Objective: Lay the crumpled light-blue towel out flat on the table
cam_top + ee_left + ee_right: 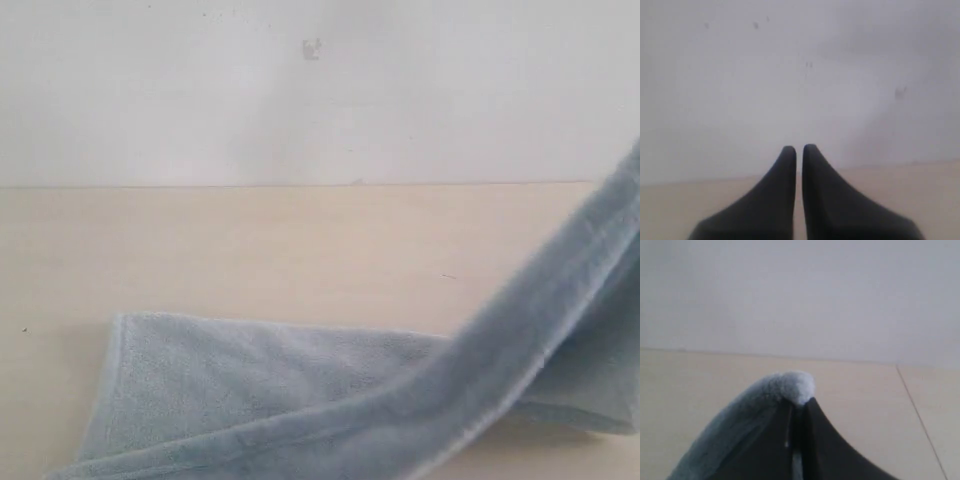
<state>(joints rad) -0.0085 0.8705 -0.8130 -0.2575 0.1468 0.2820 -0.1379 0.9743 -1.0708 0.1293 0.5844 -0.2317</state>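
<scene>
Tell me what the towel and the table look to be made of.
Towel: soft terry-type cloth, matte and fuzzy; its fluffy pile and hemmed edge show. Table: smooth, matte cream surface, perhaps laminate or painted board; no grain shows, so uncertain.

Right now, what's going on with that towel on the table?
The right gripper is shut on a tuft of the towel and holds that end raised off the table, up toward the right edge of the exterior view. The rest of the towel lies folded over itself on the table, not yet flat. The left gripper is shut on nothing and points toward the wall.
</scene>
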